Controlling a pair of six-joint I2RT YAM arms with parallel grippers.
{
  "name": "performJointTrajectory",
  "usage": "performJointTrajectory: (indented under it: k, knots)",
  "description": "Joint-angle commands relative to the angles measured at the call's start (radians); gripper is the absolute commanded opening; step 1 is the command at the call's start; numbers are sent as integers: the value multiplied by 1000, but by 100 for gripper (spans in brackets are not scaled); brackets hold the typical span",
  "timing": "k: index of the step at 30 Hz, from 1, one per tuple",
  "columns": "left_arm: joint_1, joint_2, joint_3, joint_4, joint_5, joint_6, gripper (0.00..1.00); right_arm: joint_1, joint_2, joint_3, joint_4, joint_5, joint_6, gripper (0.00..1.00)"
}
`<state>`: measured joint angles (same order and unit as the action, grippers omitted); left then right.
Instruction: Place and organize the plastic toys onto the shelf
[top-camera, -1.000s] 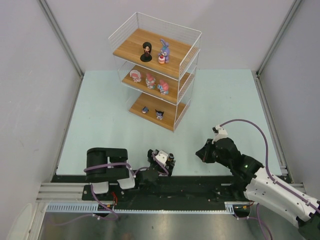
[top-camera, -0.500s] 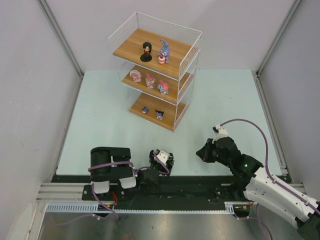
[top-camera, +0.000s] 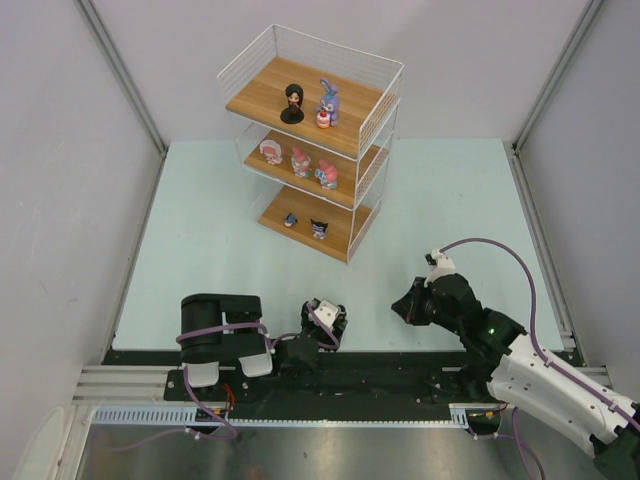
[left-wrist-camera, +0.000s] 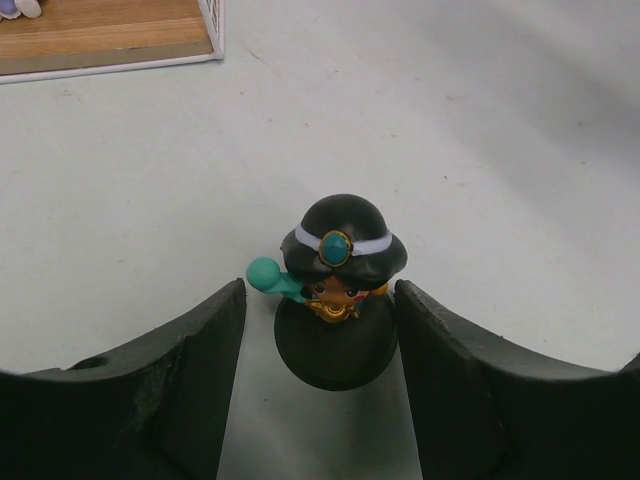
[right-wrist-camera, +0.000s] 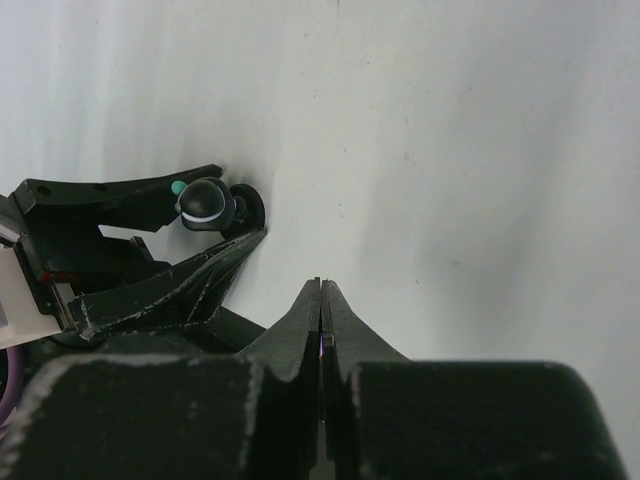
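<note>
**Left hand around the last toy, not yet closed**

The left hand (top-camera: 327, 319) is low over the table (top-camera: 450, 200) at the middle of its near edge. Its two fingers (left-wrist-camera: 190, 370) are apart, and the dark-haired toy (left-wrist-camera: 340, 300) stands upright between them on its round black base. In the left wrist view a strip of table shows between the base and one finger, while the other finger is just beside the base, perhaps touching it. Nothing is clamped. The right hand (right-wrist-camera: 320, 295) hangs over the near right part of the table with its fingers pressed together and nothing between them.

The shelf (top-camera: 262, 97) stands at the far edge, near the middle. Its top board carries another dark-haired toy (top-camera: 292, 103) and the purple-blue bunny (top-camera: 328, 100), the middle board has three pink-and-white toys, and the lowest board has two small ones. So this toy seems to be the only one left on the table.

The step in hand is probably the grasp. To do it well, the hand should first move a little sideways, so that both fingers meet the base together; otherwise one finger may push the toy over. The fingers should close on the base or the body, not on the round head or the small green piece at its side. The lift should be straight up, and the toy must pass above the wire rim before it goes down.
</note>
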<state>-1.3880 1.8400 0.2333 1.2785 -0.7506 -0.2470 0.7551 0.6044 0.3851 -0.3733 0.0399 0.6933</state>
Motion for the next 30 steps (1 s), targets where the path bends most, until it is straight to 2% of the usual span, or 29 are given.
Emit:
performJointTrajectory:
  k: [1, 14, 30]
  knots:
    - [6, -27, 6, 447, 13, 0, 65, -8, 1, -5, 30, -9, -18, 0]
    - [6, -128, -25, 447, 25, 34, 63, -16, 3, -8, 33, -18, -21, 0]
    - [20, -67, 14, 447, 8, 41, 63, -33, 3, -8, 30, -28, -32, 0]
